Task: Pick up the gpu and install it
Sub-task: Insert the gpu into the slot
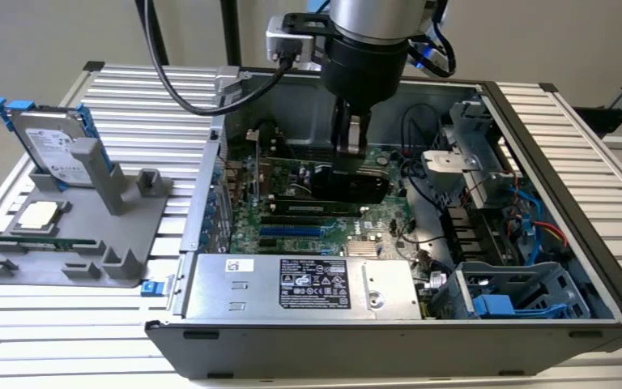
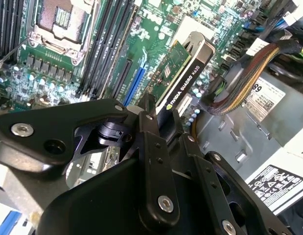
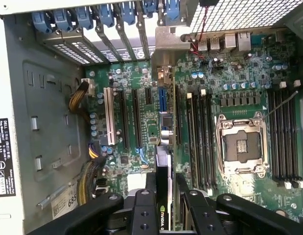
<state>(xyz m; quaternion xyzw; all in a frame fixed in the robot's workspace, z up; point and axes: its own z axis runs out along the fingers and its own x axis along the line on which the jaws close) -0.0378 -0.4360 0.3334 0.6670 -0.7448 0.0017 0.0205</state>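
Gripper (image 1: 352,150): pinching the gpu (image 1: 351,185) by its upper edge, one finger on each flat face. This is confirmed in both wrist views, where the card's black edge runs out from between the closed-in fingers (image 2: 156,147).

Position of the gpu: inside the open computer case (image 1: 527,121), held on edge directly below the gripper and over the motherboard (image 1: 289,215). Its long axis runs roughly across the case in the exterior view. In the first wrist view that axis lies parallel to the expansion slots (image 3: 136,117), with the card in line with the blue slot (image 3: 162,98). The card appears low over the board; whether its lower edge has entered the slot cannot be told, as the card's own body hides the contact line.

Contents of the case: the motherboard with an empty processor socket (image 3: 241,144) and rows of memory slots; a power supply (image 1: 300,285) along the near wall; a drive cage (image 1: 521,292) at the near corner on the exterior view's right; bundled cables (image 2: 244,93) near the card's far end.

Outside the case, on the table (image 1: 62,324): a grey holder tray (image 1: 68,243) carrying a hard drive (image 1: 54,146) standing upright and a processor chip (image 1: 36,214) lying flat.
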